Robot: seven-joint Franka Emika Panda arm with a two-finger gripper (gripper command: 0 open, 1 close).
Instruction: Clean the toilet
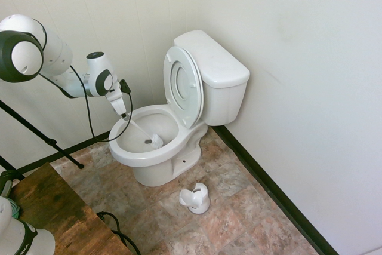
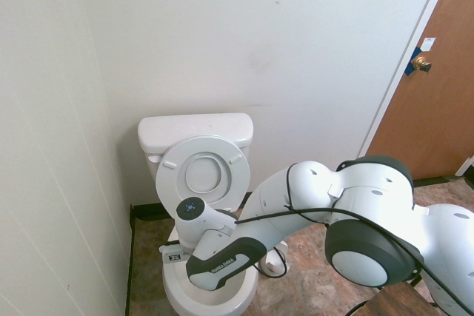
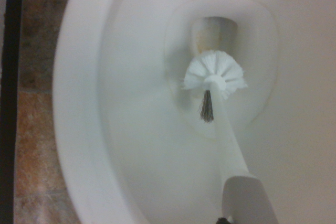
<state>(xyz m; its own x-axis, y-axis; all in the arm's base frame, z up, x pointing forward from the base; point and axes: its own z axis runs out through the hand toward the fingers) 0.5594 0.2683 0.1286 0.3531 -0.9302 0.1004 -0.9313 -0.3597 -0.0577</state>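
First exterior view: the gripper, jaws clamped on a thin-handled white toilet brush, worked inside the glossy white ceramic toilet in the corner; excess side pressure could twist the slim handle loose.

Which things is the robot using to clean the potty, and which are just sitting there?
Using:
- toilet, seat and lid up
- toilet brush, bristles down in the bowl
- gripper, shut on the toilet brush handle

Just sitting there:
- brush holder, empty on the floor tiles
- wooden table
- brown door
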